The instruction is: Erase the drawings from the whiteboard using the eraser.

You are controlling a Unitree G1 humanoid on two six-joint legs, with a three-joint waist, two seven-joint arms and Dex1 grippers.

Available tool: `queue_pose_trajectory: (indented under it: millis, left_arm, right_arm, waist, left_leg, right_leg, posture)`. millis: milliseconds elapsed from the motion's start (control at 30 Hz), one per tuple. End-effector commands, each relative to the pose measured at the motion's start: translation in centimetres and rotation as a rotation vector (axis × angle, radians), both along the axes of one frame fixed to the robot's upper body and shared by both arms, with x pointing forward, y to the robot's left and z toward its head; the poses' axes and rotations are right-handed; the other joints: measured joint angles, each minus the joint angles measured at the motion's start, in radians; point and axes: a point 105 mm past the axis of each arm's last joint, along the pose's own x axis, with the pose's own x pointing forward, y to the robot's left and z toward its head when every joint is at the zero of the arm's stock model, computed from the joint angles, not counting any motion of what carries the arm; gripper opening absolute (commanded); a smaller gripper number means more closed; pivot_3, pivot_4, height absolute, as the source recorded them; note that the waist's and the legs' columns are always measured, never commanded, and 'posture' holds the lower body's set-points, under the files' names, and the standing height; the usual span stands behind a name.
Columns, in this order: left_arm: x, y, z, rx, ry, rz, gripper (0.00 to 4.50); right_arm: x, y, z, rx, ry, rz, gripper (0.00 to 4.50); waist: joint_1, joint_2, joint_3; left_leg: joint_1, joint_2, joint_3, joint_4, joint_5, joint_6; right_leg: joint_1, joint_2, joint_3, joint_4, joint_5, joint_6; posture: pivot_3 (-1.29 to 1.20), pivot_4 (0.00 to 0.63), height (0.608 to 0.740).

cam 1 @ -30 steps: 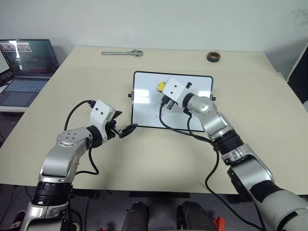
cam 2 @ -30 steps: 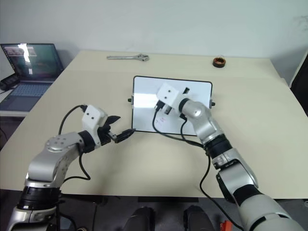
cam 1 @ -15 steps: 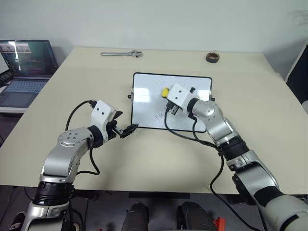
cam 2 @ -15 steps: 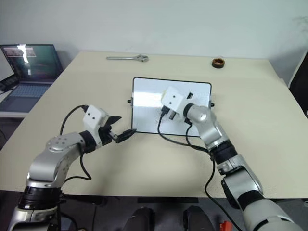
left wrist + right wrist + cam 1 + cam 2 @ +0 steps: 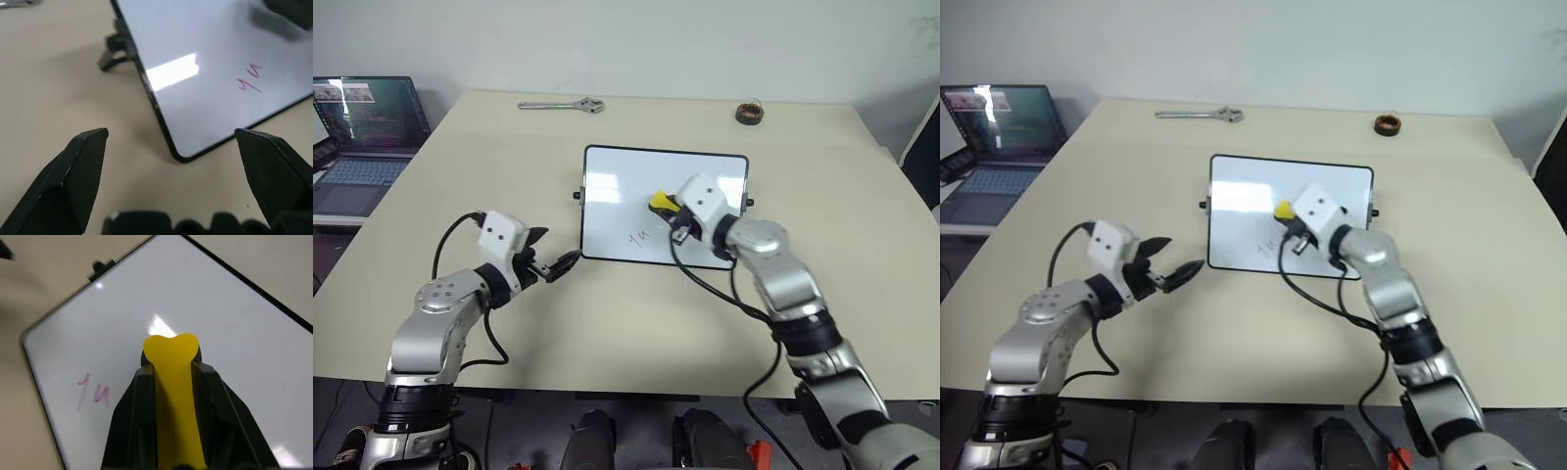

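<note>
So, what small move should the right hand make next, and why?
Probably slide the eraser, pinched in the right hand, toward the purple drawings near the whiteboard's front edge; those strokes remain, and the eraser sits beside them.

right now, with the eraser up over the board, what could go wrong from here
The right gripper holds the eraser squeezed narrow between its fingers, so it may twist or slip once it is pressed down. The remaining drawings sit near the whiteboard's front edge, off to one side of the eraser; a stroke could miss them. The left gripper stands open at the board's corner, not gripping it, so the board might slide when wiped.
</note>
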Motion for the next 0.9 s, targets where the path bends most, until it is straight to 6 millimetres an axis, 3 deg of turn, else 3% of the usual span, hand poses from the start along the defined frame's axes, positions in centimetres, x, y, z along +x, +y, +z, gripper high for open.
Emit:
queue_pose_trajectory:
  millis: [33, 167, 333, 500, 700, 800, 900]
  left_arm:
    - [-0.9, 0.8, 1.1, -0.023, -0.062, 0.018, 4.5]
    - [-0.9, 1.5, 0.0, 0.002, -0.053, 0.042, 4.5]
    - [-1.0, 1.4, 1.0, -0.021, -0.104, 0.022, 4.5]
    - [-1.0, 1.8, 1.1, -0.033, -0.114, 0.04, 4.5]
    - [-1.2, 2.0, 0.4, -0.003, -0.096, 0.019, 4.5]
    - [-1.5, 1.6, -0.2, 0.04, -0.081, -0.034, 4.5]
    - [-1.9, 0.9, -0.9, 0.072, -0.057, -0.097, 4.5]
  right_arm:
    - [-3.6, -1.9, 1.1, 0.045, 0.001, 0.055, 0.67]
    - [-6.6, -3.2, -1.3, 0.087, 0.075, 0.098, 0.67]
    - [-7.5, -5.0, -3.0, 0.187, 0.138, 0.026, 0.67]
    - [-8.0, -5.0, -3.9, 0.23, 0.175, 0.001, 0.67]
    - [-5.7, -4.0, -3.2, 0.101, 0.051, -0.055, 0.67]
    - [-3.8, -1.9, -2.6, -0.097, -0.109, -0.025, 0.67]
    - [-1.7, -0.3, -2.1, -0.179, -0.195, -0.033, 0.67]
  waist:
    - [0.0, 0.0, 0.0]
    - [-0.001, 0.0, 0.0]
    - [-0.006, 0.0, 0.0]
    - [-0.005, 0.0, 0.0]
    - [-0.008, 0.0, 0.0]
    - [-0.01, 0.0, 0.0]
    - [-0.011, 0.0, 0.0]
  left_leg:
    - [0.0, 0.0, 0.0, -0.001, 0.0, 0.0]
    - [0.002, 0.0, 0.0, 0.0, -0.001, 0.0]
    - [0.005, -0.001, 0.001, 0.0, 0.0, 0.0]
    - [0.005, -0.001, 0.001, 0.001, 0.0, 0.0]
    - [0.005, -0.001, 0.002, 0.001, 0.0, 0.0]
    - [0.006, -0.002, 0.003, 0.001, 0.0, 0.0]
    - [0.005, -0.001, 0.002, 0.0, 0.0, 0.0]
  right_leg:
    - [0.0, 0.0, 0.0, -0.002, 0.0, 0.0]
    - [0.002, 0.0, 0.0, -0.002, 0.0, 0.0]
    - [0.004, 0.002, 0.001, 0.001, 0.0, 0.0]
    - [0.004, 0.003, 0.001, 0.001, 0.0, 0.0]
    - [0.004, 0.003, 0.002, 0.001, 0.0, 0.0]
    - [0.003, 0.005, 0.001, 0.002, 0.0, 0.0]
    - [0.002, 0.005, 0.002, 0.001, 0.0, 0.0]
  posture:
    - [0.0, 0.15, 0.74]
    - [0.0, 0.15, 0.74]
    - [0.0, 0.15, 0.74]
    - [0.0, 0.15, 0.74]
    - [0.0, 0.15, 0.74]
    - [0.0, 0.15, 0.74]
    - [0.0, 0.15, 0.74]
